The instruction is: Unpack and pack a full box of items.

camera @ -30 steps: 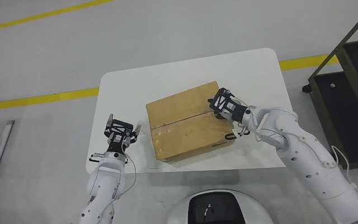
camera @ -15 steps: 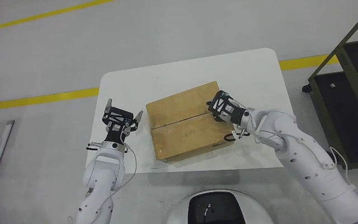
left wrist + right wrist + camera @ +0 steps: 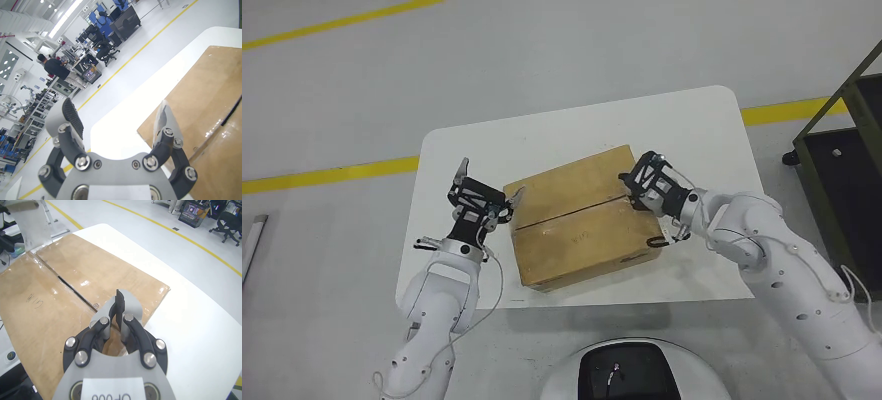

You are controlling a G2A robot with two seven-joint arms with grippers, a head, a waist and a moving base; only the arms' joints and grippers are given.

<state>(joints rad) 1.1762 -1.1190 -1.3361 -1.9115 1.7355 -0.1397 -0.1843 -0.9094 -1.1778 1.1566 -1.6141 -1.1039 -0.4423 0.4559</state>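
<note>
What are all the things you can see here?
box: one, brown cardboard, in the middle of the table, flaps closed
tape: one strip, clear and shiny, along the box's top seam
table: one, white, with rounded corners, under the box
lines: two, yellow, on the grey floor beyond the table
cart: one, dark green, on the floor beside the table's right end
left gripper: one, grey and black, open, at the box's left end by a corner
right gripper: one, grey and black, shut, over the seam at the box's right end
</note>
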